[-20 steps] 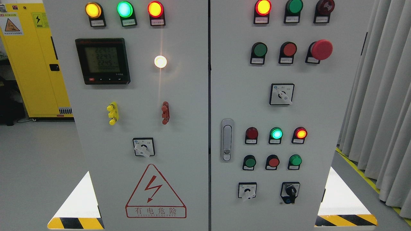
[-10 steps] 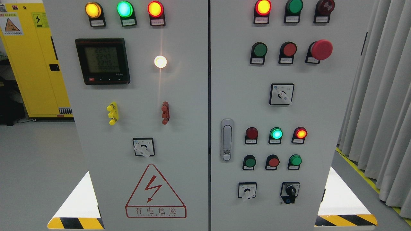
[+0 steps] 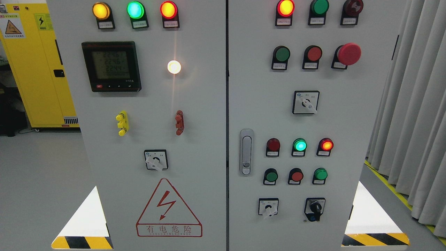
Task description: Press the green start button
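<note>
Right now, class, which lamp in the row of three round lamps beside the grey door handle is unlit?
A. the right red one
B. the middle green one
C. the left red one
C: the left red lamp is dark, while the middle green lamp and right red lamp glow.

I see a pale grey cabinet (image 3: 198, 104) with amber (image 3: 101, 10), green (image 3: 135, 9) and red (image 3: 168, 9) lamps lit at upper left, and a white lamp (image 3: 174, 67) glowing below them. The meter (image 3: 111, 66) is black with a grey-green screen. A red triangle (image 3: 169, 207) holds a red bolt. The start button (image 3: 281, 54) is dark green, the mushroom button (image 3: 349, 53) red. Yellow-and-black stripes (image 3: 82, 242) mark the lower corners. The locker (image 3: 35, 66) at left is yellow.
</note>
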Robot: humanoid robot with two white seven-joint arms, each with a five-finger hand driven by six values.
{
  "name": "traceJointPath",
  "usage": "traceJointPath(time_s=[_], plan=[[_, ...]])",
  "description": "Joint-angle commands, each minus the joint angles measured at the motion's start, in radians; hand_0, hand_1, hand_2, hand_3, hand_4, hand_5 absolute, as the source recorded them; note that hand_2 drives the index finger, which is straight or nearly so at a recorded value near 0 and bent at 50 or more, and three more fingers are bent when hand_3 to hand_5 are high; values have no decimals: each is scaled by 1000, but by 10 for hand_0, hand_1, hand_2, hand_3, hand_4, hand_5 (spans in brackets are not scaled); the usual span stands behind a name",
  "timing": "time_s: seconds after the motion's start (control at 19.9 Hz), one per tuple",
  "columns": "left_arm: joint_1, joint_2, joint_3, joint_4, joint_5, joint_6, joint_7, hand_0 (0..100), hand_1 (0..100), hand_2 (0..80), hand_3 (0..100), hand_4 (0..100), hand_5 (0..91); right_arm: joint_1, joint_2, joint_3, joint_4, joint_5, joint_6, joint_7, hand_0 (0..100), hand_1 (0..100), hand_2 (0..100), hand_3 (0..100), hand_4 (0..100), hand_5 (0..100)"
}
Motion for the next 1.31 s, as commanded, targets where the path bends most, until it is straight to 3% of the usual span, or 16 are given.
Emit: traceJointPath(time_s=[0.0, 0.4, 0.6, 1.26], plan=[[-33, -16, -1, -28, 0, -1, -1, 120, 556, 0, 0, 0, 0, -73, -10, -73, -286, 120, 1, 6, 299, 579, 0, 629, 625, 420], [-33, -16, -2, -28, 0, -1, -1, 120, 556, 0, 0, 0, 0, -153, -10, -71, -364, 161, 4, 9, 307, 586, 0, 641, 635, 422], [-33, -16, -2, -28, 0, -1, -1, 120, 556, 0, 0, 0, 0, -201, 11, -60, -378, 166, 4, 82, 310, 591, 0, 643, 635, 420], [-33, -16, -2, -28, 0, -1, -1, 120, 556, 0, 0, 0, 0, -366, 39, 16, -254, 207, 11, 122, 315, 597, 0, 685, 634, 418]])
